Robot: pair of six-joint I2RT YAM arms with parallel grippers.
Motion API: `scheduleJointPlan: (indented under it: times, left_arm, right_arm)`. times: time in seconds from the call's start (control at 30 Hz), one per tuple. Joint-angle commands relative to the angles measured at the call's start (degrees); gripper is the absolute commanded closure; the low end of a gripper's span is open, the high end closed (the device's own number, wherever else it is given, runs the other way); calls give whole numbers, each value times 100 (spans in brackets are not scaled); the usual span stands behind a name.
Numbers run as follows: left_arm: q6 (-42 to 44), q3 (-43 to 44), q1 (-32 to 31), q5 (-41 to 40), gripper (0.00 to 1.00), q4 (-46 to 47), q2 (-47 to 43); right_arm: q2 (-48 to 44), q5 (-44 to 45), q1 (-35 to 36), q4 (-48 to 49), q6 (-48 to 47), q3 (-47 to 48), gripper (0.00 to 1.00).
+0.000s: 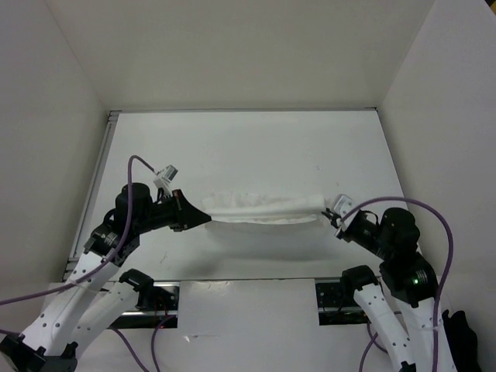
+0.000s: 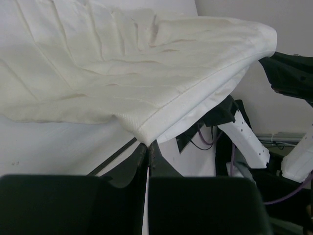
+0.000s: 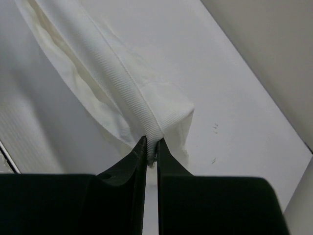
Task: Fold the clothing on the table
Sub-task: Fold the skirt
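Note:
The clothing (image 1: 263,209), a thin white ribbed fabric, hangs stretched in a band above the table (image 1: 248,147) between my two grippers. My left gripper (image 1: 203,217) is shut on its left corner; the left wrist view shows the fabric (image 2: 127,73) spreading away from the pinched corner at the left gripper (image 2: 147,145). My right gripper (image 1: 332,219) is shut on the right corner; in the right wrist view the ribbed cloth (image 3: 122,83) bunches between the tips of the right gripper (image 3: 151,145). The middle of the band sags slightly.
White walls (image 1: 70,93) enclose the table on the left, back and right. A metal edge strip (image 1: 93,186) runs along the left side. Arm bases and purple cables (image 1: 155,310) sit at the near edge.

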Motion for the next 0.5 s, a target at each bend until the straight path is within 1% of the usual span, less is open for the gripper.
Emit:
scheduleJointPlan:
  times: [0.0, 0.03, 0.07, 0.1, 0.13, 0.17, 0.2, 0.23, 0.27, 0.3, 0.33, 0.37, 0.4, 0.47]
  left_arm:
    - [-19, 379, 147, -906, 100, 44, 509]
    - [-19, 485, 147, -907, 100, 124, 756]
    - [-19, 738, 147, -907, 100, 325, 1350]
    - [50, 941, 147, -1037, 100, 327, 1696]
    - [260, 1169, 147, -1091, 100, 327, 2047]
    - [375, 1398, 147, -1091, 100, 327, 2764]
    - [463, 1896, 252, -1144, 100, 327, 3102]
    - [647, 2145, 340, -1066, 100, 388, 3419]
    - [709, 2408, 419, -1065, 100, 388, 4014]
    - [780, 2698, 498, -952, 100, 388, 4281]
    - [833, 2962, 638, -951, 100, 388, 4527]
    - [964, 3582, 700, -881, 100, 388, 5017]
    - [1035, 3919, 762, -828, 100, 336, 5248]
    - [1175, 4639, 824, -827, 100, 100, 5617]
  right_arm:
    - [902, 1368, -104, 366, -150, 131, 100]
    - [1141, 1227, -104, 610, -8, 200, 100]
    - [1387, 1078, -104, 752, 123, 262, 100]
    - [1912, 807, -104, 910, 447, 436, 100]
    - [2222, 691, -104, 1042, 589, 569, 100]
    - [2538, 611, -104, 1261, 747, 727, 100]
    - [3246, 611, -104, 1324, 1071, 1120, 100]
    - [3627, 515, -104, 1325, 1196, 1350, 100]
    - [3988, 436, -104, 1325, 1328, 1596, 100]
    - [4339, 383, -43, 1273, 1451, 2103, 100]
    - [4917, 321, -42, 1272, 1652, 2334, 100]
    - [5132, 321, 19, 1272, 1758, 2537, 100]
    - [5282, 408, 19, 1559, 1864, 2852, 100]
    - [5441, 609, 19, 1964, 2075, 3074, 100]
